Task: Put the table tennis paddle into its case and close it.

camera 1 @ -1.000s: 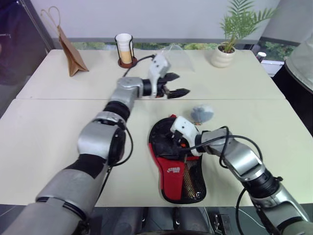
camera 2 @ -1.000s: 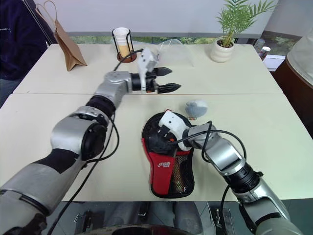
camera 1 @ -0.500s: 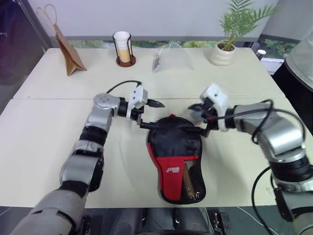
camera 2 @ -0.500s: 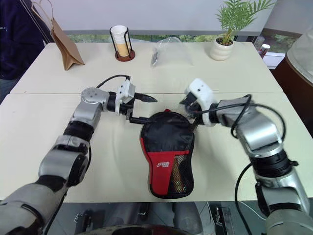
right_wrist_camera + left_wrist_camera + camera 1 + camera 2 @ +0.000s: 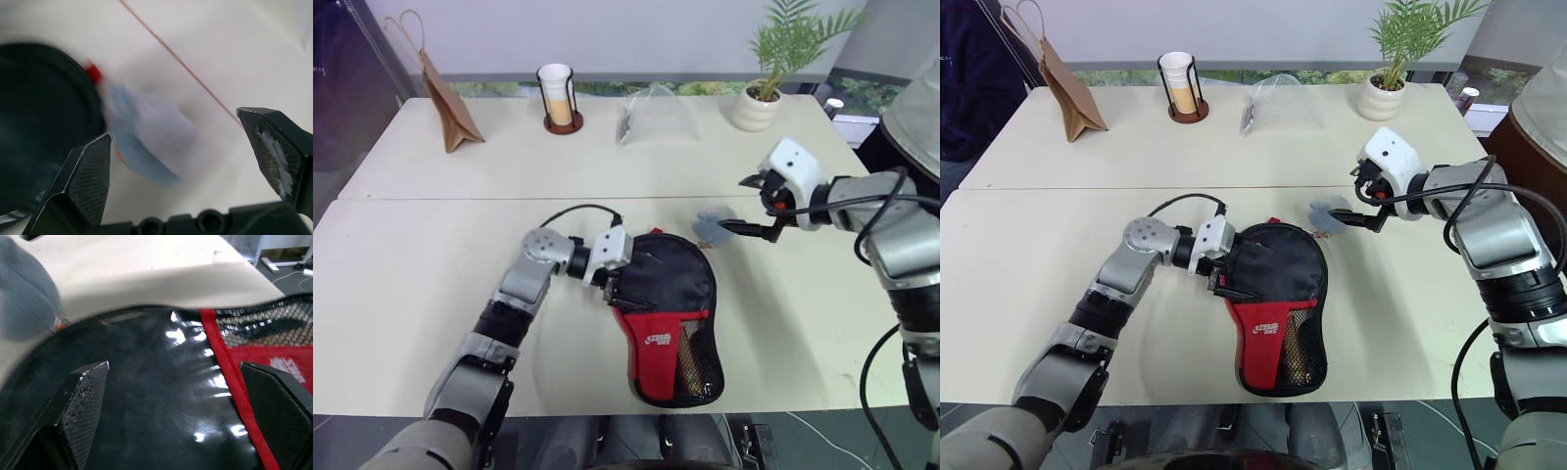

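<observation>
left eye view: the case [image 5: 666, 315], a paddle-shaped black and red fabric pouch with a mesh pocket and a small white logo, lies flat on the cream table [image 5: 411, 284], its round end farther from the robot and its narrow end nearer the table's front edge. the left gripper [image 5: 613, 285] sits at the round end's left rim, its black fingers spread, pointing across the pouch. whether the fingers touch the fabric cannot be told. the table tennis paddle cannot be made out. the right gripper [image 5: 752, 204] hangs above the table well to the right of the case, fingers spread and holding nothing. a small grey fuzzy pouch [image 5: 712, 224] lies just left of its fingertips, touching the case's far right rim.

right eye view: beyond both grippers, along the far side of the table, stand a brown paper bag [image 5: 1065, 80], a paper cup in a wire holder [image 5: 1181, 86], a clear plastic bag [image 5: 1276, 101] and a potted plant [image 5: 1391, 70].

left wrist view: the two spread fingers [image 5: 85, 404] frame glossy black fabric crossed by a red trim, with mesh and red panel beyond the trim.

right wrist view: between the spread fingers [image 5: 88, 176] lies the grey pouch, blurred, with the case's dark round end beside it.
</observation>
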